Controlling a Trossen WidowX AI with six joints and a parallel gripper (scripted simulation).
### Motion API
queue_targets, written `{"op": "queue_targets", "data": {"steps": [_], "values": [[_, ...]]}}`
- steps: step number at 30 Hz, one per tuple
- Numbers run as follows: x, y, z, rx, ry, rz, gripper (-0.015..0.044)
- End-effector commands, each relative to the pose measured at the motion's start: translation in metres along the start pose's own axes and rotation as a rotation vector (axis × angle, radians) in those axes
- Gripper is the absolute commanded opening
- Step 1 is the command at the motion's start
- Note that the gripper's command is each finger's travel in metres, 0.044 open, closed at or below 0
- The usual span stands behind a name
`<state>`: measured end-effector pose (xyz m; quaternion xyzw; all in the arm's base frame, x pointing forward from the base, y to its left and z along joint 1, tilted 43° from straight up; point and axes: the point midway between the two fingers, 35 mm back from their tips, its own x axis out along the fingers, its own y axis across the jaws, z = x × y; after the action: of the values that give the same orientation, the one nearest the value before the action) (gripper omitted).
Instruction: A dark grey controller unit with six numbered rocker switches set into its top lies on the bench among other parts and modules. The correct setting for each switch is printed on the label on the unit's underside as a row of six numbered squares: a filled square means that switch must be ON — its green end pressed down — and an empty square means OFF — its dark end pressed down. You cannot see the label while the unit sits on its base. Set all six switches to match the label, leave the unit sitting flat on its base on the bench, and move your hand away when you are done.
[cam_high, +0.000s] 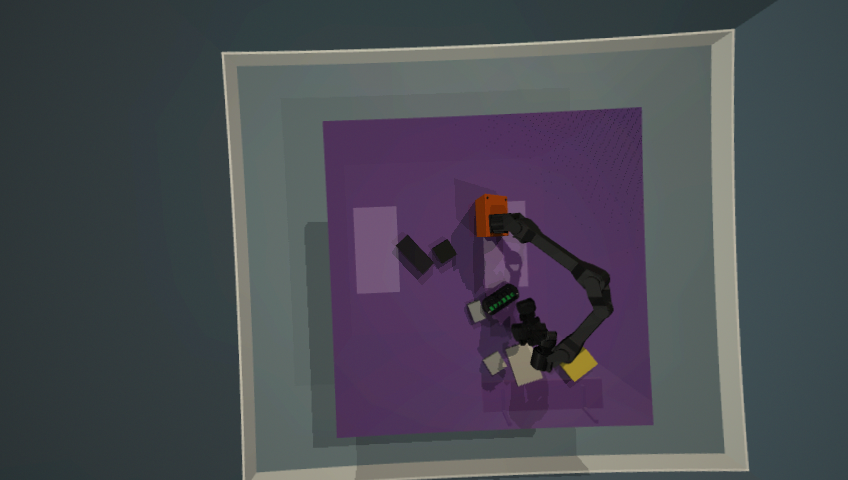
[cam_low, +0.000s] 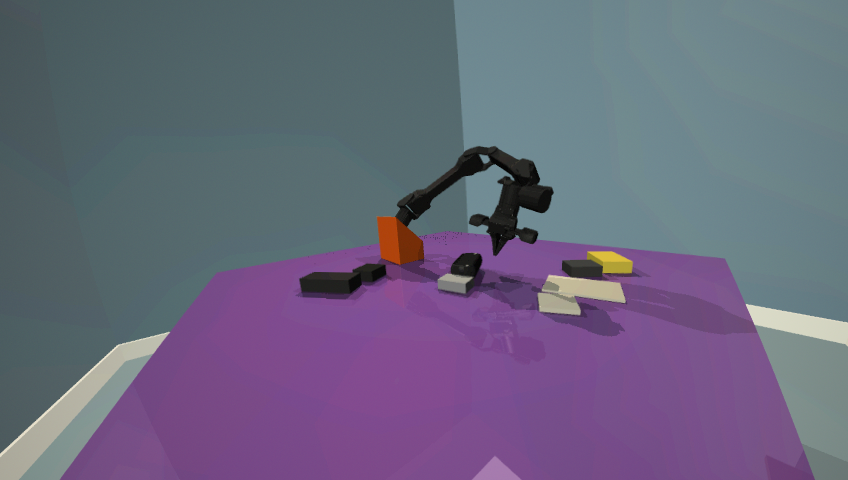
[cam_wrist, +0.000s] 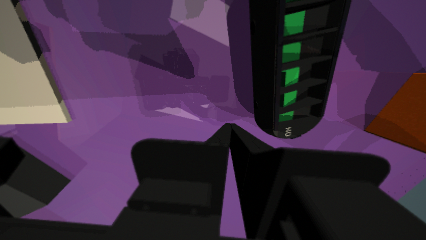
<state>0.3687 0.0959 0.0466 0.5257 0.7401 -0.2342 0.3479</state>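
The dark controller unit sits on its base, switches up, with one end close to a light grey block. In the wrist view it stands right of centre and runs out of the top edge. Several green switch ends show along the left side of its switch row, with ON printed at the near end. The switch numbers are not readable and the underside label is hidden. My gripper is shut and empty, with its tips above the bench, apart from the unit and left of its near end in the wrist view.
A cream plate, a smaller cream piece, a yellow block and a dark block lie on one side. Two black blocks lie farther off. An orange block stands at the arm's base.
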Motion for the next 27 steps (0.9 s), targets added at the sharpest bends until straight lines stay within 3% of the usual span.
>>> {"op": "queue_targets", "data": {"steps": [1,17,27], "values": [[-0.010,0.002,0.001,0.001,0.000,-0.011,0.0000],[0.008,-0.055,0.092,-0.126,0.044,0.314,0.0000],[0.025,-0.116,0.120,-0.231,-0.004,0.555,0.0000]]}}
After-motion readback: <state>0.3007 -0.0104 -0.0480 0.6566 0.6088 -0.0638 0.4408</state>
